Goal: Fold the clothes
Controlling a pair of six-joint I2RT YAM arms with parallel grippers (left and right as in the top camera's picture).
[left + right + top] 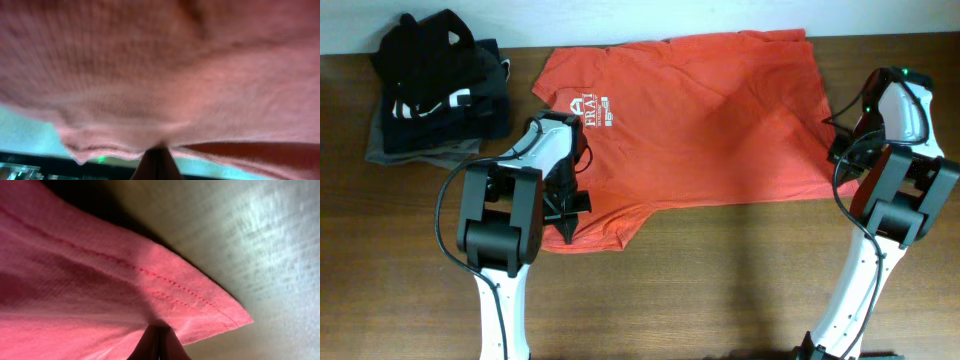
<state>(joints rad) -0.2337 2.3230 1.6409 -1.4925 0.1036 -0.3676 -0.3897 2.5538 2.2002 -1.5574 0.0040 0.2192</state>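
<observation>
A: So where's the T-shirt (700, 120) rn?
B: Spread flat on bench (720, 270). Left end effector (567, 212) clenched on near sleeve; right end effector (842, 150) clenched on hem corner, opp. side.

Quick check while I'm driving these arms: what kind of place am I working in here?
Most likely a lab-style folding bench rather than a home: a wooden table, an orange-red T-shirt spread on it, and a stack of dark folded garments at its far left corner.
</observation>
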